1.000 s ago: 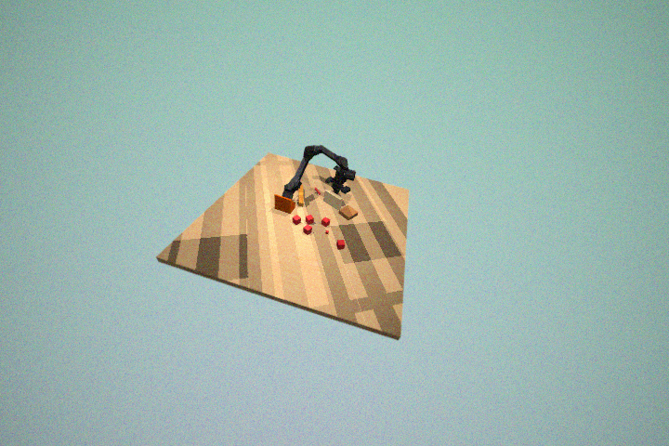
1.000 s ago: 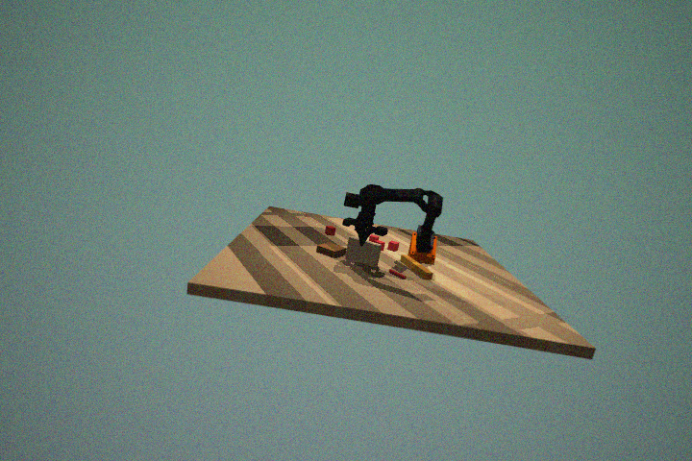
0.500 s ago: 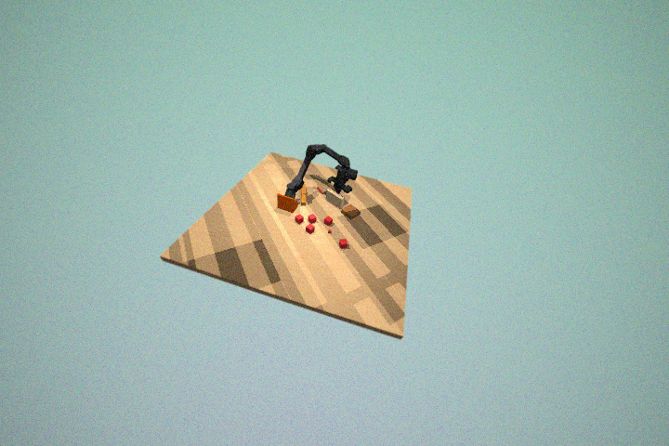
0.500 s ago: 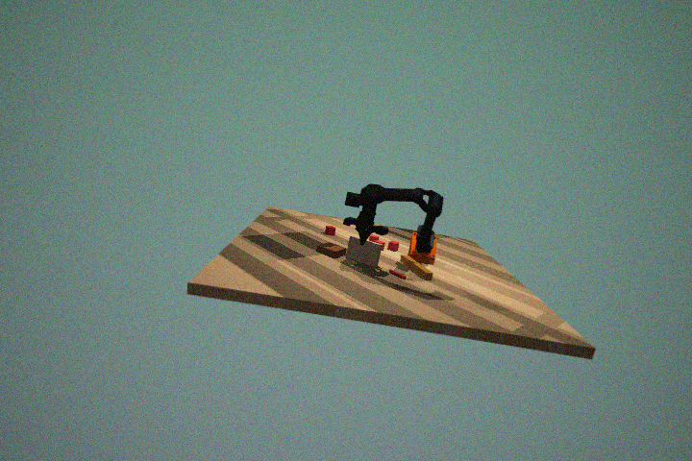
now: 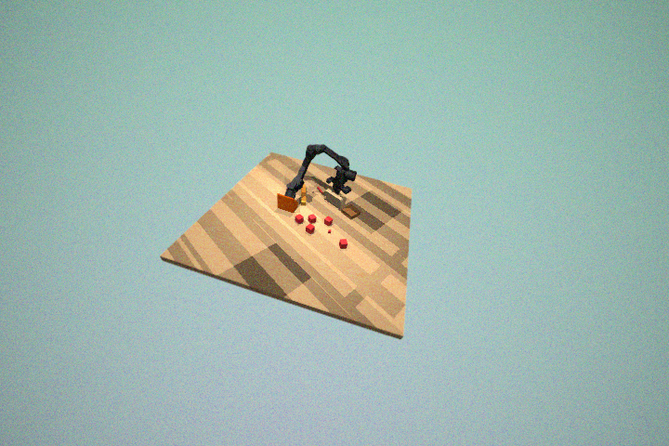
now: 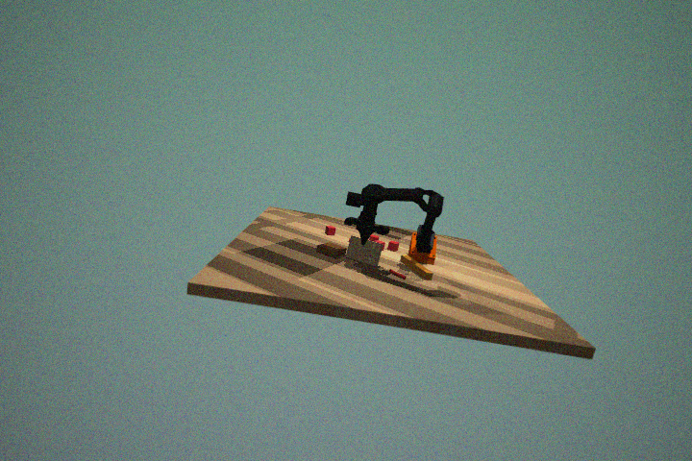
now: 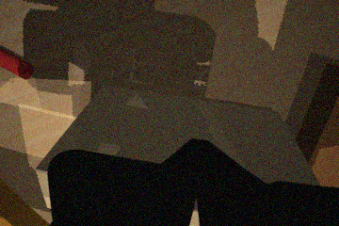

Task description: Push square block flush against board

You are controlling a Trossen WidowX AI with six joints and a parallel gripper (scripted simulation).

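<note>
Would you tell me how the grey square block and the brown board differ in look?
The grey square block stands taller; the brown board lies low and flat. The block is grey, the board brown. The hand hangs over the block, not the board. Both rest on the wooden table.
</note>
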